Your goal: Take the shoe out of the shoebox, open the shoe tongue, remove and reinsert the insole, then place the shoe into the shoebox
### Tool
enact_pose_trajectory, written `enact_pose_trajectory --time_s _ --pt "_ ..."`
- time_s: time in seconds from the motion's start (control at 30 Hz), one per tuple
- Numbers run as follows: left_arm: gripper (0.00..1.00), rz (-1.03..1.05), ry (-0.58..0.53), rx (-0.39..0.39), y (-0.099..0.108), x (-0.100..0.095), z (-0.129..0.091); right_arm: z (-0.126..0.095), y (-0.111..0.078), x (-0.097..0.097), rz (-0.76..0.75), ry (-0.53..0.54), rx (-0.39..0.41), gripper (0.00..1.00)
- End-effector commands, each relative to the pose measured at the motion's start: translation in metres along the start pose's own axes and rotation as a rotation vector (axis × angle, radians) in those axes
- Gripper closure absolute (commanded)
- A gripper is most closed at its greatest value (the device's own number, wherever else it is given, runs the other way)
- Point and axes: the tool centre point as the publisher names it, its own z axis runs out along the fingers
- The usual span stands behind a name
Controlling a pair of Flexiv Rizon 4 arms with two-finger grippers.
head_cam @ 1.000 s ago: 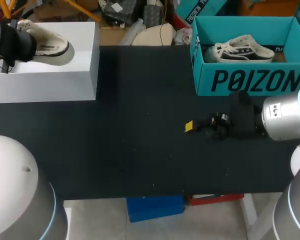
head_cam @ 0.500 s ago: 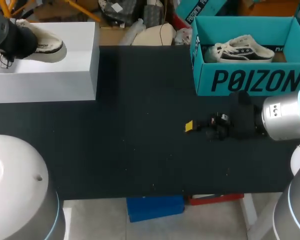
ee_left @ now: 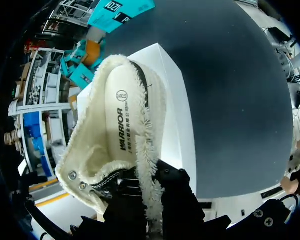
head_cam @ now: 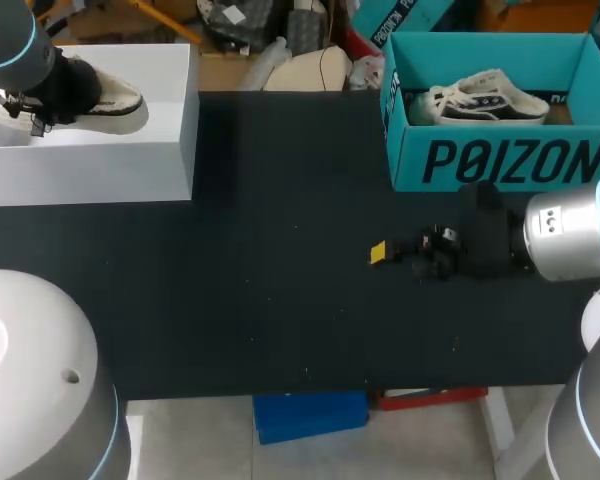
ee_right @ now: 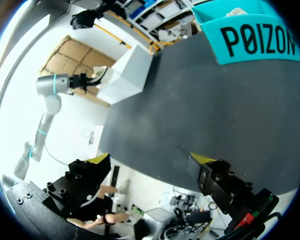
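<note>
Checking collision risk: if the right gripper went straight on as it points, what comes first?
For the right gripper the way looks free over bare table; the white box probably lies aside.

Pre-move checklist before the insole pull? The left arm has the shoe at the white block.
1. Left gripper shut on the shoe at its collar: ok.
2. Insole lying in the shoe, exposed: ok.
3. Shoe resting on the white block: cannot tell.
4. Right gripper open and empty: ok.
5. Right gripper close enough to the shoe: not ok, it hangs across the table by the shoebox.
</note>
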Motion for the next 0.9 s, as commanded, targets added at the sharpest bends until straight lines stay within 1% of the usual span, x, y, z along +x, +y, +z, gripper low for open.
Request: enact_pose_trajectory --time_s 0.03,0.2,0.53,0.67,0.87,0.9 --pt "1.0 -0.009 0.019 -0.001 0.001 -0.005 0.032 -0.001 0.0 0.0 0.0 0.0 0.001 0.0" --pt "1.0 -0.02 0.046 -0.005 0.004 0.0 0.056 -0.001 0.0 0.0 0.0 0.0 0.001 0.0" --pt "1.0 -0.039 0.099 -0.008 0.009 0.003 0.092 -0.001 0.0 0.0 0.0 0.0 0.001 0.0" --pt "1.0 -0.04 0.122 -0.006 0.007 0.007 0.102 -0.001 0.0 0.0 0.0 0.0 0.001 0.0" --pt "1.0 -0.037 0.129 -0.005 0.009 0.008 0.101 -0.001 0.0 0.0 0.0 0.0 0.001 0.0" --pt "0.95 -0.034 0.134 -0.004 0.009 0.008 0.099 -0.001 0.0 0.0 0.0 0.0 0.001 0.0"
